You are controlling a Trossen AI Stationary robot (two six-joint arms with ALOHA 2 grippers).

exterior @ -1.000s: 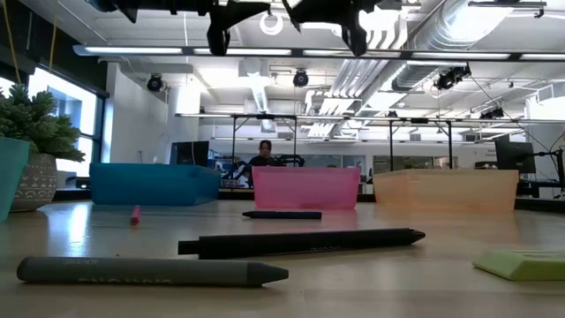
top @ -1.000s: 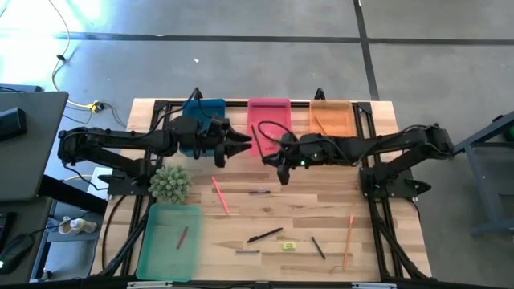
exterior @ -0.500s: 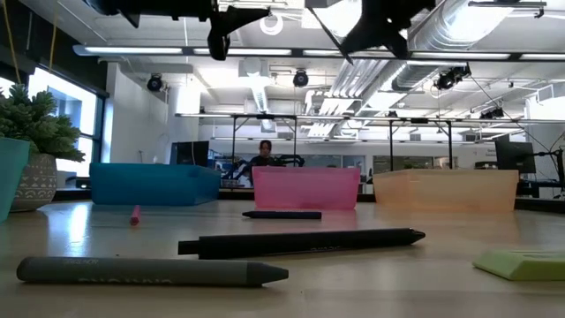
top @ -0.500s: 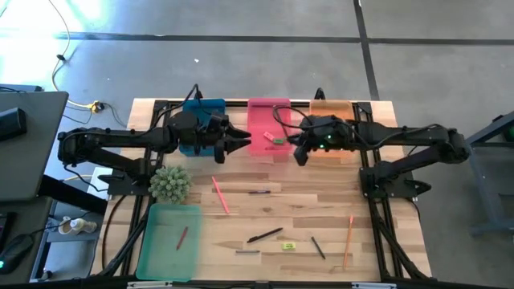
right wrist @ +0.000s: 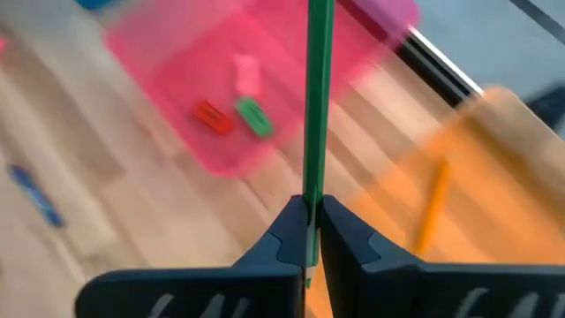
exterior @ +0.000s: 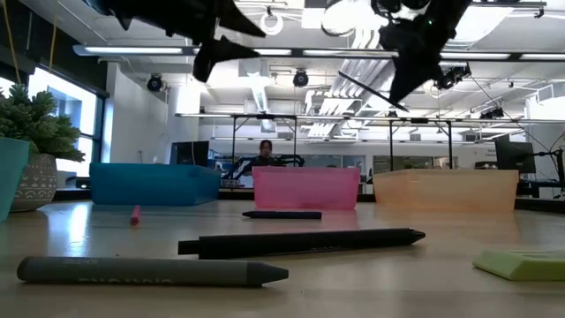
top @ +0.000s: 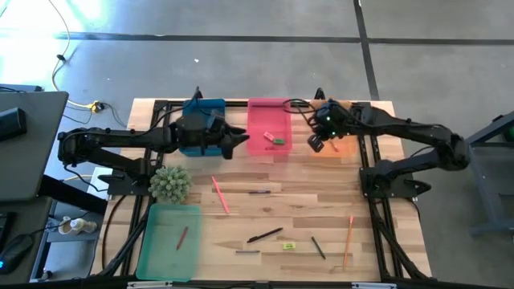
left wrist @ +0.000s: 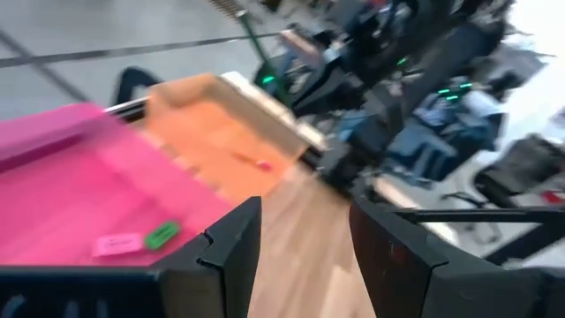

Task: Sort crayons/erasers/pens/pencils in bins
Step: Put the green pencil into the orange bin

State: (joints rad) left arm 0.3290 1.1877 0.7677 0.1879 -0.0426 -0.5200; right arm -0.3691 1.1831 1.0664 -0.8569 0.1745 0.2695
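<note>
We see right gripper (right wrist: 311,231) clamped on a green pencil (right wrist: 316,106) above the orange bin (top: 331,119); left gripper (left wrist: 300,252), fingers apart, hovers by the pink bin (top: 268,128).

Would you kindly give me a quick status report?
Right end effector shut on green pencil, above orange bin. Left end effector open, empty, near pink bin. Nothing in the way.
</note>
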